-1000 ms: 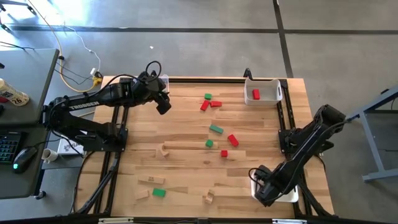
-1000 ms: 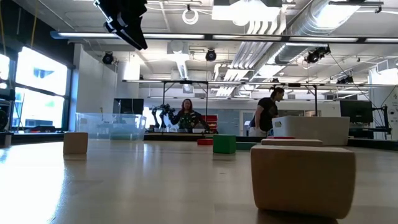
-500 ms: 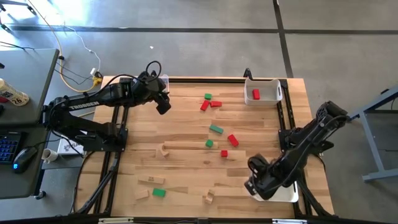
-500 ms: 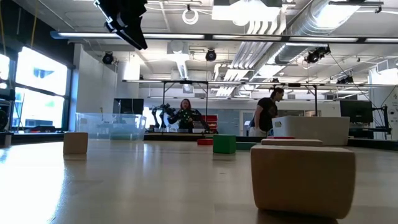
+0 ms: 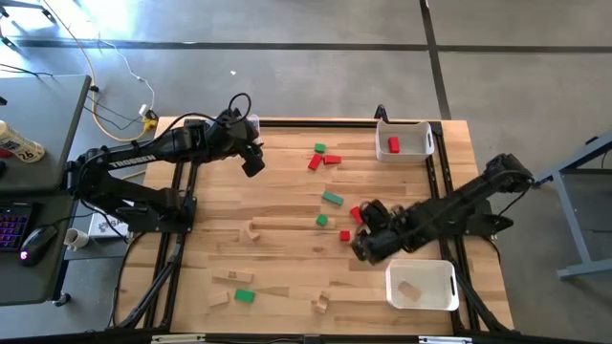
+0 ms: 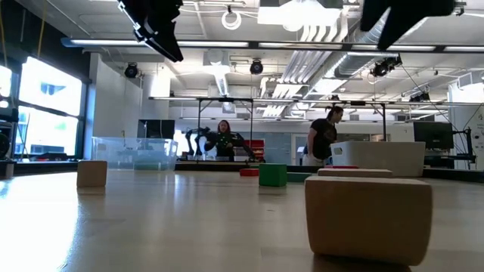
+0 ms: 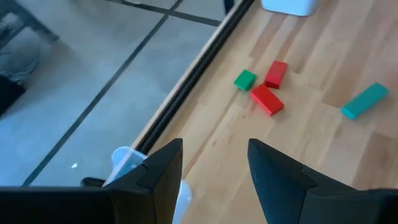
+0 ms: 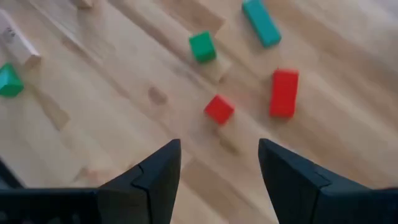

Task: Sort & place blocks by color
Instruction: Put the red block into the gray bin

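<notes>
Right gripper (image 5: 358, 247) has swung off white plastic bin (image 5: 421, 286) at front right to mid-table, fingers spread, empty, above small red wooden cube (image 8: 219, 109). Red bar (image 8: 284, 93), green cube (image 8: 202, 46), teal-green bar (image 8: 261, 22) near it on pale planked wooden table (image 5: 287, 210). One plain light-wood block (image 5: 409, 290) lies in bin. Left gripper (image 5: 251, 162) unmoved at rear left, fingers apart, empty. Second white bin (image 5: 403, 139) holds red block (image 5: 393, 145).

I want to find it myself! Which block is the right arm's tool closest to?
Look at the middle of the wooden table, where the right tool hangs open. Just beside it lies a small red cube. The red bar nearby is longer, and the small cube beside it is green.
</notes>
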`<state>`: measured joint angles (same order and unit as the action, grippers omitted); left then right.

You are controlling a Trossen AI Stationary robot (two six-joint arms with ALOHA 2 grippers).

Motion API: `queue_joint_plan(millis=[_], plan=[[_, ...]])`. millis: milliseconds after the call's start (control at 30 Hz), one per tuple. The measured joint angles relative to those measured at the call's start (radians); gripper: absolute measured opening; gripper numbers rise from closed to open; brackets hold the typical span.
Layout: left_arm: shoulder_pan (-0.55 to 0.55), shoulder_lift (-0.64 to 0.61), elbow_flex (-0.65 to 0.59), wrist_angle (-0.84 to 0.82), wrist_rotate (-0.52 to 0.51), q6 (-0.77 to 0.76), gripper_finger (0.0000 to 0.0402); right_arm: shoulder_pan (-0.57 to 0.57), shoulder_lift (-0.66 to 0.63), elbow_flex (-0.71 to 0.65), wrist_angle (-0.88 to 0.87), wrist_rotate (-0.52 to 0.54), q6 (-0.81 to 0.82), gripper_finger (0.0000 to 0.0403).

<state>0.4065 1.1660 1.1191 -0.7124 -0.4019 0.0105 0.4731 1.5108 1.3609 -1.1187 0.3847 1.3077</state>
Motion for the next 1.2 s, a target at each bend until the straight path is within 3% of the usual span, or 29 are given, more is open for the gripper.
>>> queue_joint_plan(millis=[333,733,967,1200], plan=[[0.043,0.054,0.0,-0.049,0.171,0.003,0.017,-0.251,0.0,0.0,0.153,0.009,-0.489,0.0201],[0.109,0.085,0.0,-0.108,0.176,-0.007,0.017,-0.54,0.0,0.0,0.36,0.017,-0.97,0.0201],[0.156,0.085,0.0,-0.109,0.176,-0.036,0.017,-0.709,0.0,0.0,0.505,-0.058,-1.115,0.0201],[0.199,0.085,0.0,-0.108,0.176,-0.06,0.017,-0.845,0.0,0.0,0.687,-0.252,-1.294,0.0201]])
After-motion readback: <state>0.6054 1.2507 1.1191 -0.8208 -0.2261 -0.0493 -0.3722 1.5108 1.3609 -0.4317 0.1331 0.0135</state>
